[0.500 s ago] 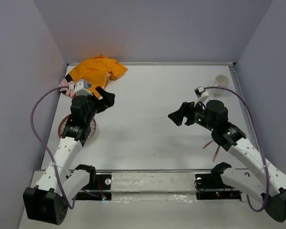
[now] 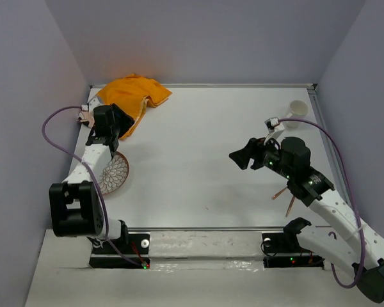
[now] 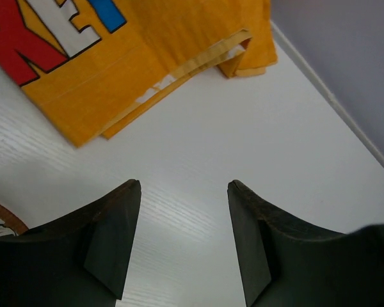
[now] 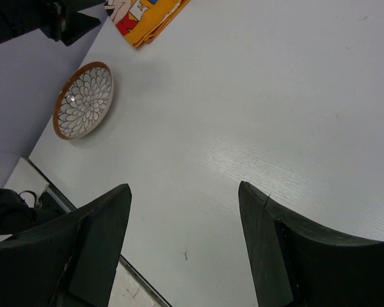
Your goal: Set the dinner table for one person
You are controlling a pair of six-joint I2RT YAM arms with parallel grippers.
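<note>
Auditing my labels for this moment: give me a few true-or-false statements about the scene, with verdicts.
1. The left end effector is open and empty. True.
2. The cup sits on the cloth. False: the cup is at the far right and the cloth at the far left, well apart.
3. The plate lies on the left side of the table. True.
4. The right end effector grips the plate. False: it is open and empty.

Light is bright and even; the white surface (image 4: 262, 96) shows a soft glare, shadows are faint, focus is sharp.
</note>
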